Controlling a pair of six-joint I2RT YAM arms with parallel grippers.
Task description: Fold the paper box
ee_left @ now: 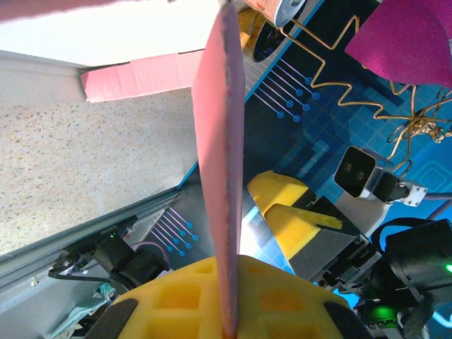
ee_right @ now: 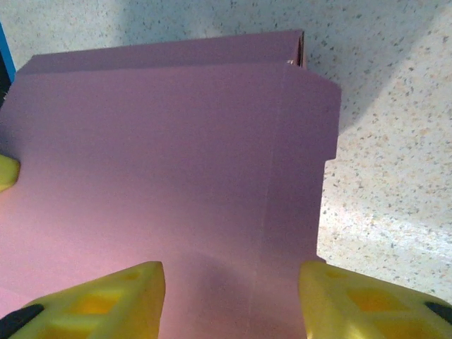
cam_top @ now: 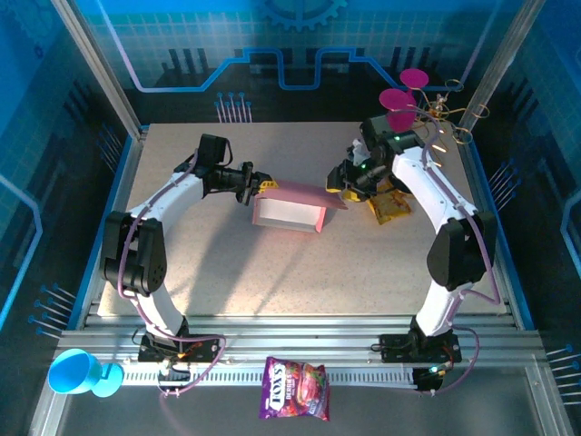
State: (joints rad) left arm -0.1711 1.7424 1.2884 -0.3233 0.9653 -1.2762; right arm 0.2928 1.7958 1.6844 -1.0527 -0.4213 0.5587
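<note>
In the top view the paper box (cam_top: 290,213) lies mid-frame, with the left gripper (cam_top: 260,189) at its upper left corner and the right gripper (cam_top: 338,187) at its upper right. In the left wrist view a pink panel runs edge-on down the centre, clamped in the left yellow fingers (ee_left: 282,307) at the bottom. In the right wrist view the right fingers (ee_right: 106,296) stand apart in the lower corners, and the flat pink panel spreads between and above them.

Paper box (cam_top: 289,214): thin pink cardboard, smooth and matt, with a whitish inner face. The table (cam_top: 227,272) is surfaced in a speckled, stone-like matt finish. The right gripper (ee_right: 229,272) is fitted with fingers (ee_right: 106,300) of dull yellow plastic. At the near edge, ribbed metal rails (cam_top: 300,341) and a glossy purple snack bag (cam_top: 295,388) are seen.
</note>
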